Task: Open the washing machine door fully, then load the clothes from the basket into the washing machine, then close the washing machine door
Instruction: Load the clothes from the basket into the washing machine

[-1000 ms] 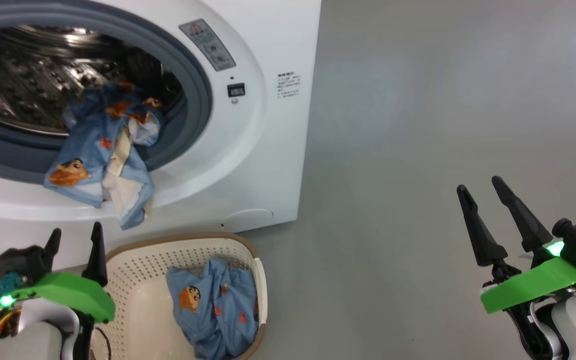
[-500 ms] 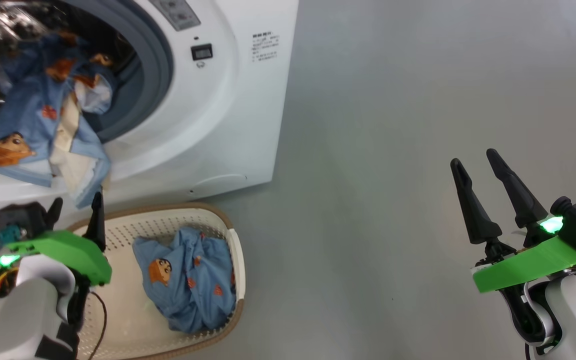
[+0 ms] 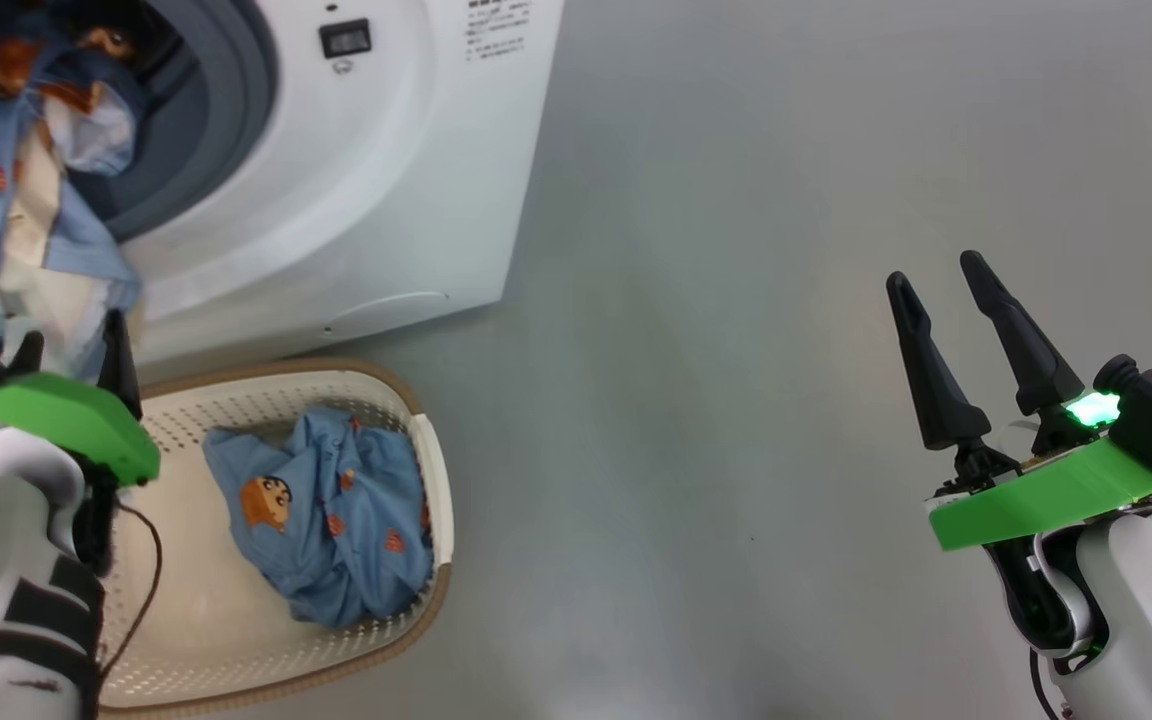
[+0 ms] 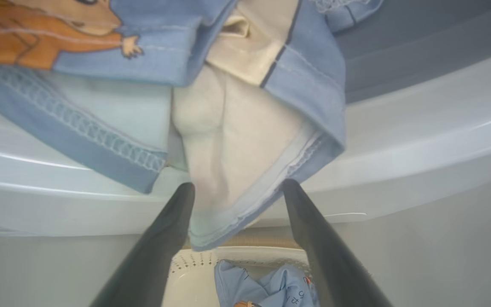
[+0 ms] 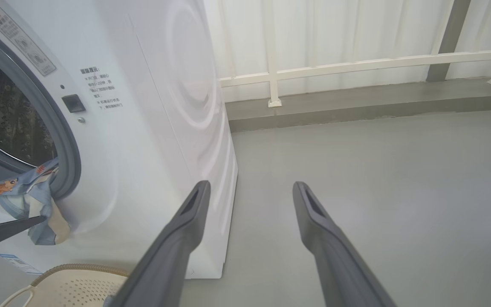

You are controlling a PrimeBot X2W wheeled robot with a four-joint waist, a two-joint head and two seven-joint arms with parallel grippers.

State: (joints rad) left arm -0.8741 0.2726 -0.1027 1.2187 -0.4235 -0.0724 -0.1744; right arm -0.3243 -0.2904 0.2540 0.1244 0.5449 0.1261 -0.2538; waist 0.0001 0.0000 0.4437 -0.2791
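Two spread wide, empty: left gripper [image 3: 72, 347], right gripper [image 3: 935, 270]; cam's panned to basket [image 3: 433, 470], one garment [image 3: 321, 510] still to load.

The left gripper [image 4: 238, 184] has its two dark fingers spread wide, with nothing pinched. Clothes [image 4: 100, 111] spill out over the white lip of the washer [image 4: 420, 140]: blue fabric with an orange-brown cartoon figure at the top left, and a cream piece [image 4: 228, 140] folded inside it. The lowest hem dangles between the fingertips; whether it touches them I cannot tell. Grey gasket [image 4: 420, 47] shows at the upper right. Down between the fingers sits the basket [image 4: 192, 266], a blue piece [image 4: 267, 283] in it
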